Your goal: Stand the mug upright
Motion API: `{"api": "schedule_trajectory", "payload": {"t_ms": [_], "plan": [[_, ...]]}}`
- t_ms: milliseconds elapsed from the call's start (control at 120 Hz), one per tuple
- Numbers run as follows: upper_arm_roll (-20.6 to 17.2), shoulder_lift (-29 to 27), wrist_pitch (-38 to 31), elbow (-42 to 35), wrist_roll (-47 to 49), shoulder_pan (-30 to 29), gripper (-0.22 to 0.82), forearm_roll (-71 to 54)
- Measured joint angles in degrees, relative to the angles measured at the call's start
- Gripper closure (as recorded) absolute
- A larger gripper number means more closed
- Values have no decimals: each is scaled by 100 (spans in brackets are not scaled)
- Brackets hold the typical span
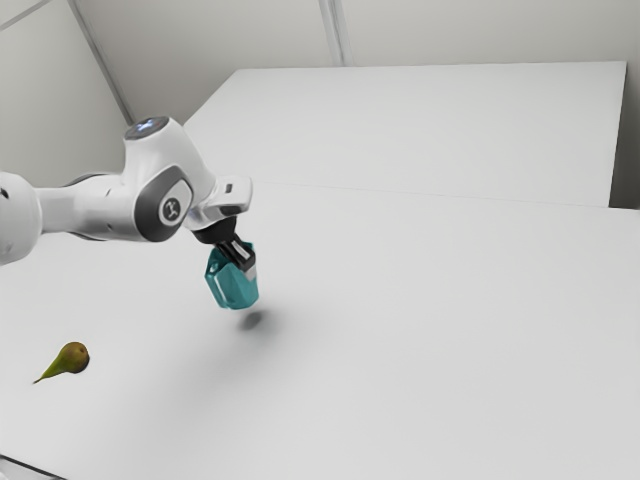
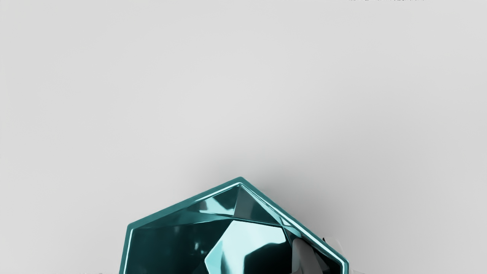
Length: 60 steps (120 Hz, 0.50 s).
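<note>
The gripper [image 1: 246, 264] points down at a slant in the exterior view, holding the teal faceted mug [image 1: 234, 288] above the white table, with a dark shadow below. The mug is close to upright there, slightly tilted, its base downward. Looking into the mug [image 2: 171, 243] from the wrist view, I see its open mouth and angular rim. There the gripper [image 2: 320, 252] is shut on the mug's wall, one finger inside the rim and the other just outside it.
A green-brown pear [image 1: 72, 358] lies on the table [image 1: 430, 330] toward the exterior view's left, nearer that camera than the mug. A dark-edged object [image 1: 32, 467] shows at the lower left corner. Behind the table stands a large white panel [image 1: 420, 130].
</note>
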<state>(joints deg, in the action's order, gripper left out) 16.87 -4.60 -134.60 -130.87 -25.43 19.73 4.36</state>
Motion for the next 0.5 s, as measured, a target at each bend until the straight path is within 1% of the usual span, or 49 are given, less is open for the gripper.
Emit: {"api": "schedule_trajectory", "payload": {"t_ms": [267,500], "plan": [[-2,175,-306,-4,773,-6,78,-30],[-93,456,-845,-12,1248,-81,78,135]]}}
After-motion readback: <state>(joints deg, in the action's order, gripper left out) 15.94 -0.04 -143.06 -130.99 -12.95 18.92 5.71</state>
